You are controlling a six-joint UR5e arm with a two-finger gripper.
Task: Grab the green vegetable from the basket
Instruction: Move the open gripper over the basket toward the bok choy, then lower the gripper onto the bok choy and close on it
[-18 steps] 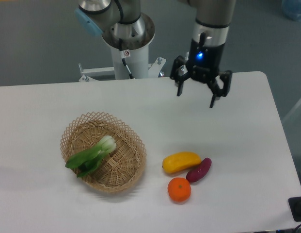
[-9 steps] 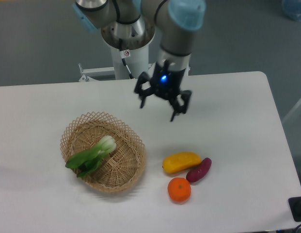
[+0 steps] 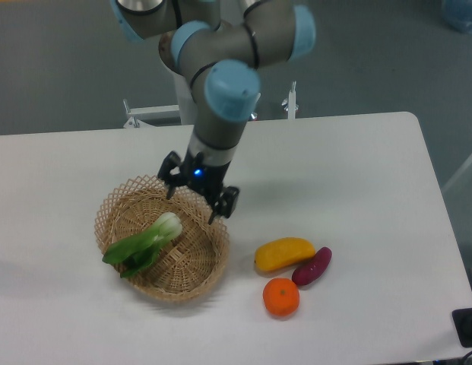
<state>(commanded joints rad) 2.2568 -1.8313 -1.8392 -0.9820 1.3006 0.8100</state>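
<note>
The small green vegetable with a pale whitish stem base and dark floppy leaves (image 3: 144, 242) lies inside the shallow oval light-tan wicker basket with a lacy looped rim (image 3: 214, 255), which sits on the white table (image 3: 357, 175) toward its left side. The vegetable rests diagonally on the basket floor, its pale stem end pointing up toward the far right and its dark leaves spreading down to the near left, almost reaching the rim there. The black two-finger gripper (image 3: 196, 205) on the grey arm with light-blue joint caps (image 3: 232, 87) hangs over the far-right part of the basket, above its rim, with a small blue light glowing on its body. Its fingers are spread wide apart, one toward the left over the far rim and the other toward the right over the rim's right side, and nothing is between them. The gripper is well above the stem end of the vegetable, to its far right, and does not touch it. To the right of the basket, well apart from it, a yellow oblong fruit (image 3: 283, 253) lies on the table with a purple sweet potato (image 3: 312, 265) touching its right end, and a round orange fruit (image 3: 281, 296) sits just near of both.
</note>
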